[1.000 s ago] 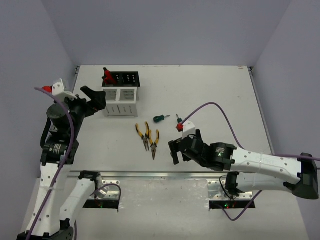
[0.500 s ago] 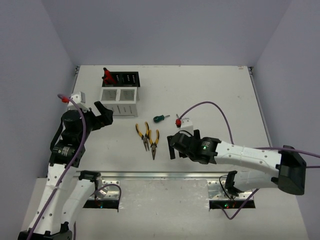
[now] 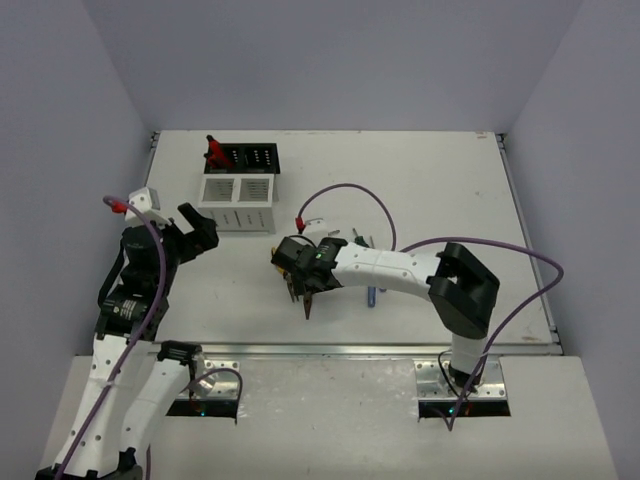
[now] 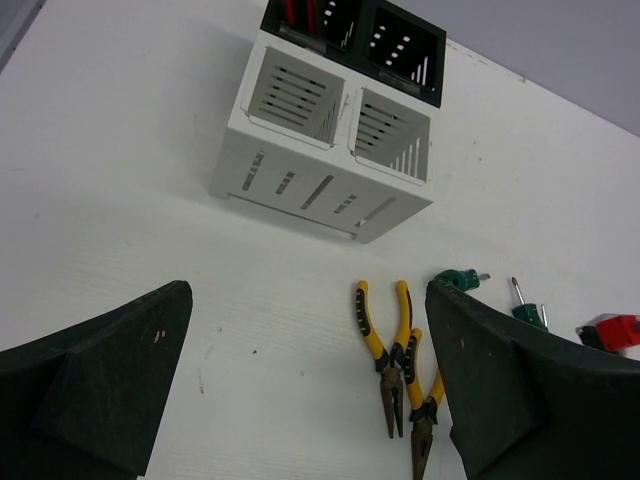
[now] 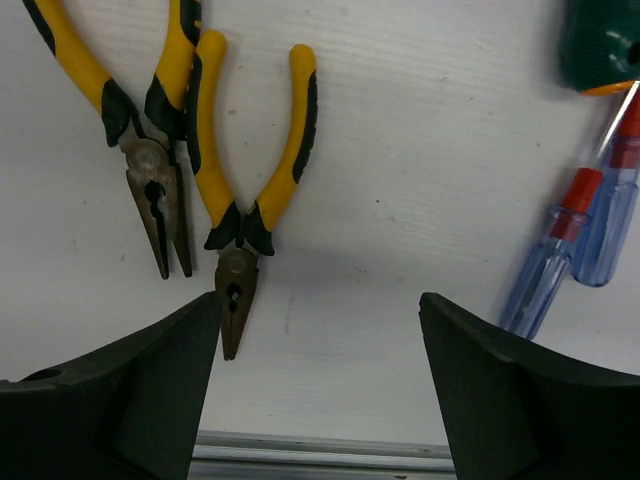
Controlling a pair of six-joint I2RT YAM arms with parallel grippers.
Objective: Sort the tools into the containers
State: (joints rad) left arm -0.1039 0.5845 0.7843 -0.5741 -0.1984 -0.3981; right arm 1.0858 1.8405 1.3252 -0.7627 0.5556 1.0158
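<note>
Since one second ago, the right gripper [image 5: 318, 400] has swung left and now hovers over the two yellow-handled steel pliers [image 5: 245, 190], jaws wide and empty. A pliers pick is probably next. The pliers lie flat on the white table [image 3: 420, 180], near the white slotted plastic bin [image 4: 320, 190]. Their long axes run near-far, noses toward the near edge. The left gripper [image 4: 310, 400] is wide and empty.

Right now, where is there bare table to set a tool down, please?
Bare: the far right corner past the screwdrivers, and the patch between white bin, pliers and left gripper. Crowded: around the pliers under the right gripper.
</note>
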